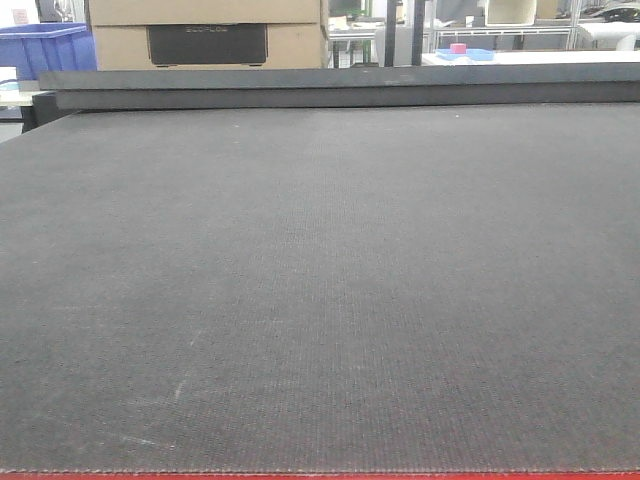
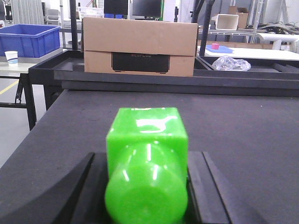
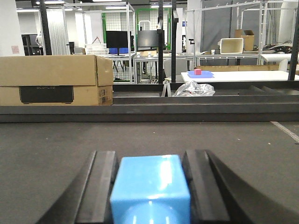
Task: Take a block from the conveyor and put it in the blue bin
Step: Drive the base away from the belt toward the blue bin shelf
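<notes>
Clamping a green block (image 2: 147, 135), your left gripper (image 2: 147, 158) hangs over the conveyor (image 2: 243, 135). Your right gripper (image 3: 149, 161) pinches a blue block (image 3: 150, 186) likewise; the blue bin (image 2: 29, 39) sits beyond its far left corner.

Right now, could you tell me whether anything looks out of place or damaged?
Nothing stands out. The green block sits squarely in the left gripper, the blue block in the right gripper; the belt shows only faint scuffs.
</notes>
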